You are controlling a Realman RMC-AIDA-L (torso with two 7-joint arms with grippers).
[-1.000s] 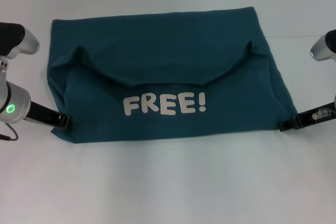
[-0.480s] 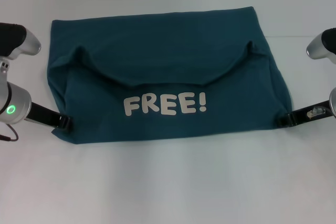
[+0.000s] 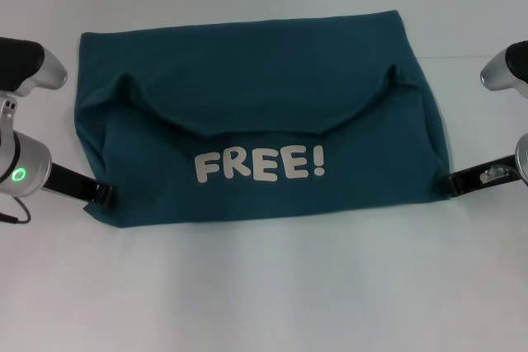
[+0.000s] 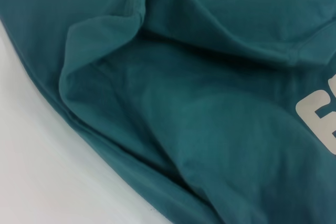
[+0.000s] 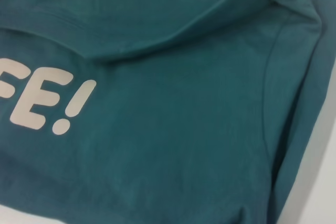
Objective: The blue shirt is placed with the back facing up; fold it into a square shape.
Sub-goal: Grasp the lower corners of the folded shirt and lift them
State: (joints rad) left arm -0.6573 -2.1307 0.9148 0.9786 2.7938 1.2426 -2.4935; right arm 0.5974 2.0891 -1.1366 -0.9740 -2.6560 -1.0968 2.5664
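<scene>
Left pincer (image 3: 106,195) and right pincer (image 3: 450,182) touch the folded blue shirt's (image 3: 256,80) near corners; I cannot tell if they hold it.

From the head we look forward and down on the whole shirt (image 3: 256,113) spread on the table (image 3: 264,294), with the left gripper (image 3: 106,195) and right gripper (image 3: 450,182) at its near corners. Our left wrist camera sits very close over the shirt's left part, facing inward across folds to the first letter (image 4: 317,121). Our right wrist camera is just as near over the right part, catching the lettering's end (image 5: 42,103). All three views share the lettering (image 3: 257,166).
</scene>
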